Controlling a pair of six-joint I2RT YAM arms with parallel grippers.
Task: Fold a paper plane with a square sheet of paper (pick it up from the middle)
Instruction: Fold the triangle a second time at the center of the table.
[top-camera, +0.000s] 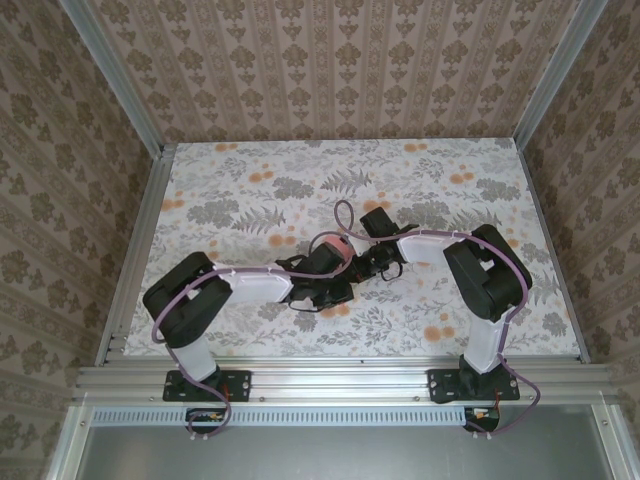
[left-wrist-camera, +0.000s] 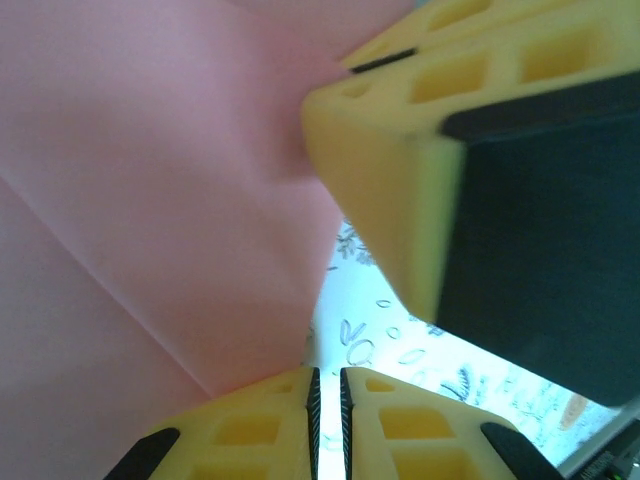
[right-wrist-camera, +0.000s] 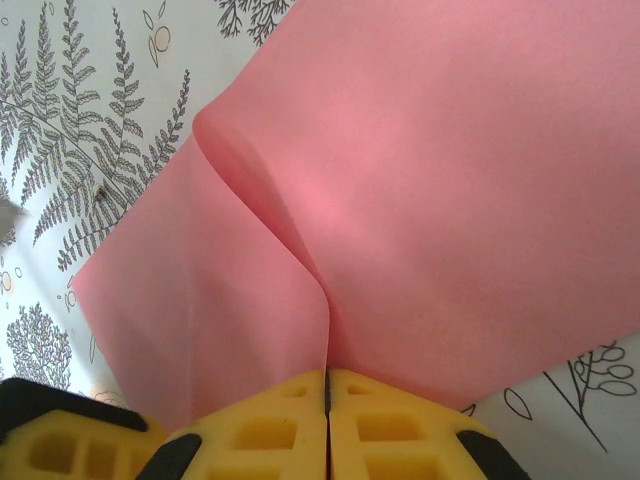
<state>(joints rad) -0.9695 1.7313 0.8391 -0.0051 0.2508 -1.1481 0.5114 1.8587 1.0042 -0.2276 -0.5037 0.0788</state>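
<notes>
Left arm, right arm and the pinched sheet block the table's middle — far half and sides lie open.

Lab test cell: alu frame, wallpapered walls.

I watch through the top external camera from high above and behind the arm bases. It faces steeply down and takes in the worktop from edge to edge. My left wrist camera looks out past the left gripper, right up against the pink sheet of paper. My right wrist camera faces down past the right gripper, equally close. Both wrist views share that sheet and a strip of the worktop's print.
</notes>
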